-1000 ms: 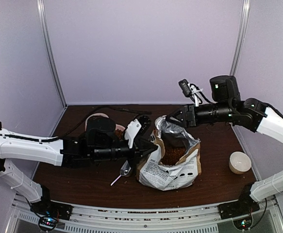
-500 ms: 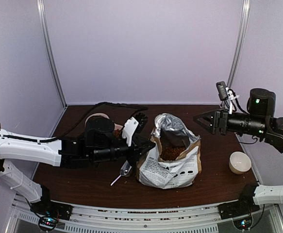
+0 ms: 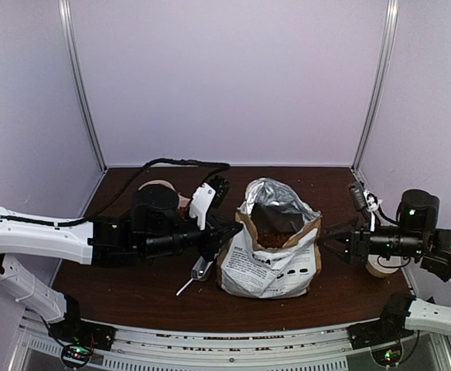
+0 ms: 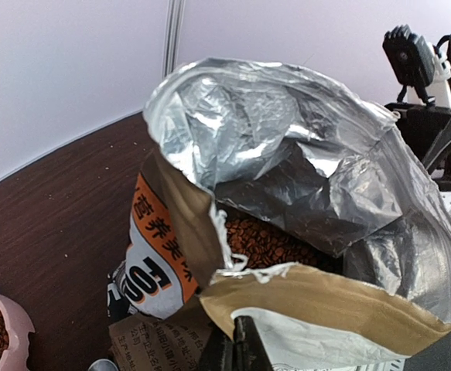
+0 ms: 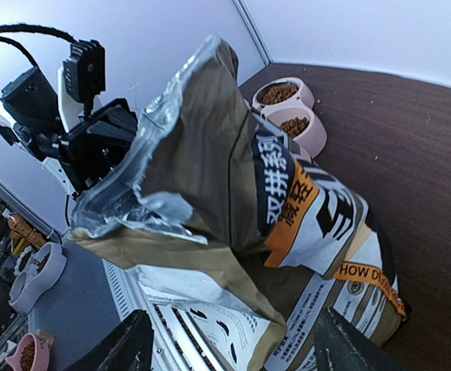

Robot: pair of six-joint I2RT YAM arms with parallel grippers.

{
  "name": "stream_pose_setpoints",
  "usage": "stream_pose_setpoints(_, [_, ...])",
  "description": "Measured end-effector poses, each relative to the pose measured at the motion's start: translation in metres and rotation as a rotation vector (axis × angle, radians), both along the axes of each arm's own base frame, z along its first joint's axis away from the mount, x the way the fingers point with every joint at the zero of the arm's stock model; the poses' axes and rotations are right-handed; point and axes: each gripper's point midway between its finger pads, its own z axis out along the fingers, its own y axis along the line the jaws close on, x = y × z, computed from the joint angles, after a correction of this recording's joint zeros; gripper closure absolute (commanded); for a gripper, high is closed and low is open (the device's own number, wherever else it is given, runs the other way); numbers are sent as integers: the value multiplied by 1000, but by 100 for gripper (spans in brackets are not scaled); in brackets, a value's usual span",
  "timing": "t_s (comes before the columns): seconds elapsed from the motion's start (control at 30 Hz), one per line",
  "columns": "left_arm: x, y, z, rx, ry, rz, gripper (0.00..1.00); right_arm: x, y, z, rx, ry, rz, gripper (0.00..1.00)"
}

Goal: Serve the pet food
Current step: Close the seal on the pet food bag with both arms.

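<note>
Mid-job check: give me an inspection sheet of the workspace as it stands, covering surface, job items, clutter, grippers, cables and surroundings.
Surface: dark wooden table, a few stray specks.
Job's things: kibble inside the open, upright bag at centre; more kibble in both basins of the pink feeder, far left.
Clutter: metal scoop lying left of the bag; white bowl at right.
Grippers: left gripper shut on the bag's rim; right gripper open, around the bag's right side.
Cables: black cable arching over the left arm, away from the bag.
Surroundings: lilac walls; more pet bowls and other items beyond the table's front edge.
</note>
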Motion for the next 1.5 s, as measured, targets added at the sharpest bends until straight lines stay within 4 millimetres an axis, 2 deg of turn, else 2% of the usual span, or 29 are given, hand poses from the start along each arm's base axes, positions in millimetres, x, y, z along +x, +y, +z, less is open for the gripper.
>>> stream_pose_setpoints(0.27, [2, 4, 2, -4, 10, 24, 100, 2, 8, -54, -67, 112, 21, 36])
stream_pose_setpoints(0.4, [3, 4, 1, -5, 15, 30, 100, -1, 16, -62, -62, 134, 46, 45])
stream_pose_setpoints(0.5, [3, 5, 2, -7, 17, 31, 100, -5, 24, -60, -42, 134, 78, 53])
stream_pose_setpoints(0.53, [3, 5, 2, -7, 17, 31, 100, -5, 26, -60, -39, 134, 82, 60])
stream_pose_setpoints(0.6, [2, 7, 4, -7, 17, 31, 100, -5, 32, -60, -25, 135, 89, 86])
stream_pose_setpoints(0.63, [2, 7, 4, -7, 17, 32, 100, -4, 33, -62, -24, 136, 88, 95])
stream_pose_setpoints(0.67, [2, 8, 5, -6, 17, 33, 100, -3, 34, -65, -25, 138, 86, 100])
stream_pose_setpoints(0.83, [1, 20, 11, -3, 10, 51, 100, -2, 35, -62, -8, 153, 73, 100])
stream_pose_setpoints(1.03, [-9, 48, 18, -1, 1, 53, 100, -15, 21, -47, -17, 155, 72, 100])
stream_pose_setpoints(1.2, [-21, 47, 21, -2, 15, -15, 100, -22, 14, -43, -20, 153, 71, 100])
stream_pose_setpoints(1.5, [-20, 47, 18, -40, 63, 3, 100, -3, 10, -46, 21, 172, -50, 100])
